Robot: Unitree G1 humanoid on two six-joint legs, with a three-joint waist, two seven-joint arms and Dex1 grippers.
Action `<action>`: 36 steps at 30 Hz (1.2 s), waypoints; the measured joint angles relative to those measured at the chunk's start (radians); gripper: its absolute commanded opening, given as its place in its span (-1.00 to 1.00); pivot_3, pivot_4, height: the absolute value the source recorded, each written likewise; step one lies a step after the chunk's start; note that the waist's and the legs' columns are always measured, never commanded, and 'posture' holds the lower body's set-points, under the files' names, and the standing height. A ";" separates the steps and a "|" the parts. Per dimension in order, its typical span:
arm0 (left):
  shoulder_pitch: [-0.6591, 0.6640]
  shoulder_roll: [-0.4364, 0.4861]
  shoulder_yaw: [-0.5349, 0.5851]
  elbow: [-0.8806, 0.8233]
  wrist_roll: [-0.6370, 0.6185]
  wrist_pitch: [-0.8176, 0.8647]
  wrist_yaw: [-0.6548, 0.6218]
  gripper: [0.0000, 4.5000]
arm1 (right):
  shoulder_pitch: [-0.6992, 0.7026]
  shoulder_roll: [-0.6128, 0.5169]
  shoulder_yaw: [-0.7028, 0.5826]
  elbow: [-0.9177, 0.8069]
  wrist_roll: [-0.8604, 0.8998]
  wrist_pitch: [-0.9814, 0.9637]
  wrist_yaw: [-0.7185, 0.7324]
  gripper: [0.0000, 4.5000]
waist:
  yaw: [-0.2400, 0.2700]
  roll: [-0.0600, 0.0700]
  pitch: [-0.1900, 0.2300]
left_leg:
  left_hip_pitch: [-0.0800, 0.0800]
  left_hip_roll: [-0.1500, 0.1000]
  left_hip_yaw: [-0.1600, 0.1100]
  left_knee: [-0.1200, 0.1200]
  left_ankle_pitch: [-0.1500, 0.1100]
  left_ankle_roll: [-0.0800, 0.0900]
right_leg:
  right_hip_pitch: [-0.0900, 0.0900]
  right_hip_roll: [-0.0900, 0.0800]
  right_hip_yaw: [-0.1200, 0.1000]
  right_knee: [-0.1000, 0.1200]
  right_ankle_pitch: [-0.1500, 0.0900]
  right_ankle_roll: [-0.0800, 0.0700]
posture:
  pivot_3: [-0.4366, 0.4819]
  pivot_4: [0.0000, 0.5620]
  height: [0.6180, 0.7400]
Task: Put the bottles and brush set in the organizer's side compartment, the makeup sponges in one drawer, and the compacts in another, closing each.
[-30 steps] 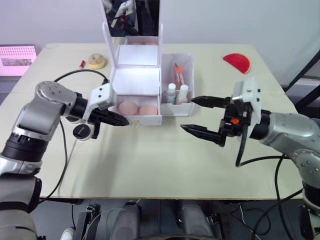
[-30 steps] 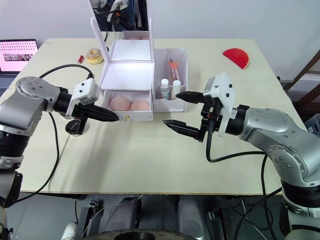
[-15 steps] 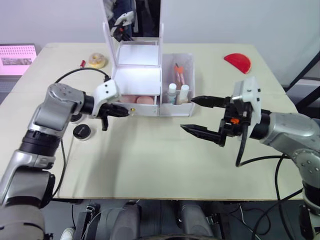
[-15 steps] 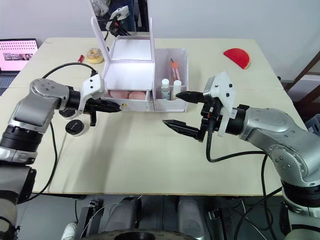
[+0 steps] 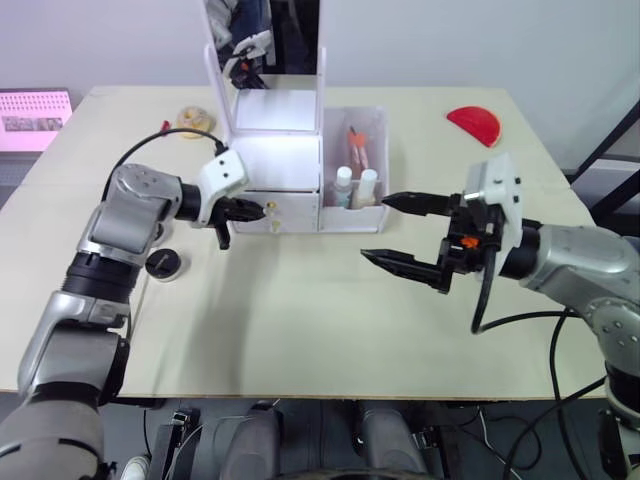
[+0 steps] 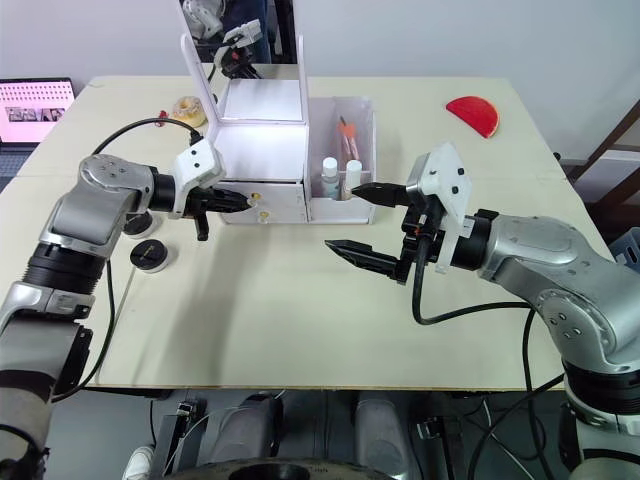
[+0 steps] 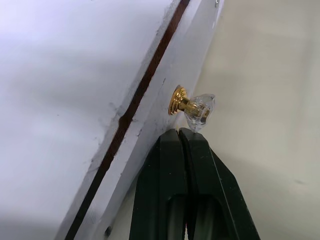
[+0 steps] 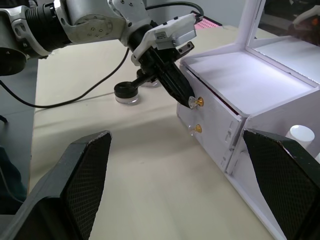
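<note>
The white organizer [image 5: 272, 165] stands at the table's back with both drawers closed, so the makeup sponges are hidden. Two white bottles [image 5: 354, 184] and the brush set [image 5: 356, 147] stand in its clear side compartment [image 5: 372, 215]. My left gripper [image 5: 260, 210] is shut, its tips against the drawer front just beside the upper crystal knob [image 7: 199, 111]. Two black compacts [image 6: 150, 256] [image 6: 138, 222] lie on the table left of the organizer, near my left arm. My right gripper [image 5: 375, 228] hangs open over the table in front of the side compartment, holding nothing.
The organizer's mirror lid [image 5: 265, 35] stands upright. A red half-round object [image 5: 474, 124] lies at the back right. At the back left lie a yellow ring-shaped item [image 5: 193, 120] and a small red piece [image 5: 165, 127]. A pink screen [image 5: 35, 115] sits beyond the table's left edge.
My left gripper has pushed the open drawer with the sponges back into the organizer until it is closed. The right arm has stayed still.
</note>
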 measured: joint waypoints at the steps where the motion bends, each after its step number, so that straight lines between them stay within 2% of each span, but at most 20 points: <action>1: -0.004 -0.008 0.000 0.007 0.003 0.000 0.001 -0.98 | 0.000 0.000 0.000 0.000 0.000 0.000 0.000 1.00 | 0.000 0.000 0.000 | 0.000 0.000 0.000 0.000 0.000 0.000 | 0.000 0.000 0.000 0.000 0.000 0.000 | -0.05 -0.47 1.00; 16: -0.005 -0.017 0.001 0.017 0.007 -0.005 -0.005 -0.98 | 0.003 -0.002 -0.001 -0.001 0.005 0.011 -0.005 1.00 | 0.000 0.000 0.000 | 0.000 0.000 0.000 0.000 0.000 0.000 | 0.000 0.000 0.000 0.000 0.000 0.000 | -0.05 -0.47 1.00; 19: 0.002 0.023 0.028 -0.006 -0.030 0.003 -0.055 -0.98 | 0.030 -0.018 -0.024 -0.001 0.014 0.020 -0.005 1.00 | -0.002 0.000 0.000 | 0.000 0.000 0.000 -0.001 0.000 0.000 | 0.000 0.000 0.000 0.000 0.000 0.000 | -0.05 -0.47 1.00; 22: 0.023 0.082 0.100 -0.053 -0.103 0.034 -0.107 -0.98 | 0.109 -0.040 -0.105 0.021 0.030 0.027 0.001 1.00 | -0.002 0.000 0.000 | 0.000 0.000 0.000 -0.002 0.000 0.000 | 0.000 0.000 0.000 -0.001 0.000 0.001 | -0.05 -0.47 1.00; 25: 0.104 0.190 0.214 -0.072 -0.193 0.073 -0.172 -0.59 | 0.277 -0.097 -0.236 0.073 0.007 0.029 0.040 1.00 | -0.005 0.000 0.000 | 0.000 0.000 0.000 -0.003 -0.001 0.002 | -0.001 0.000 0.000 -0.001 -0.001 0.002 | -0.05 -0.47 1.00; 28: 0.211 0.291 0.315 -0.040 -0.242 0.075 -0.226 0.08 | 0.403 -0.110 -0.350 0.127 -0.037 0.015 0.078 1.00 | -0.007 0.000 0.000 | 0.001 0.000 0.001 -0.002 -0.002 0.004 | -0.001 0.000 0.000 0.000 -0.002 0.000 | -0.05 -0.47 1.00; 32: 0.345 0.365 0.425 0.040 -0.258 0.012 -0.227 0.97 | 0.538 -0.109 -0.473 0.185 -0.107 -0.065 0.157 1.00 | -0.001 0.000 0.000 | 0.002 0.000 0.001 -0.001 -0.002 0.004 | 0.001 0.000 0.000 0.000 -0.002 -0.002 | -0.05 -0.47 1.00; 36: 0.449 0.419 0.514 0.163 -0.248 -0.087 -0.182 0.97 | 0.678 -0.094 -0.577 0.283 -0.192 -0.172 0.242 1.00 | 0.002 -0.001 -0.001 | 0.002 0.000 0.001 0.000 -0.002 0.004 | 0.002 0.000 0.000 -0.001 -0.004 0.001 | -0.05 -0.47 1.00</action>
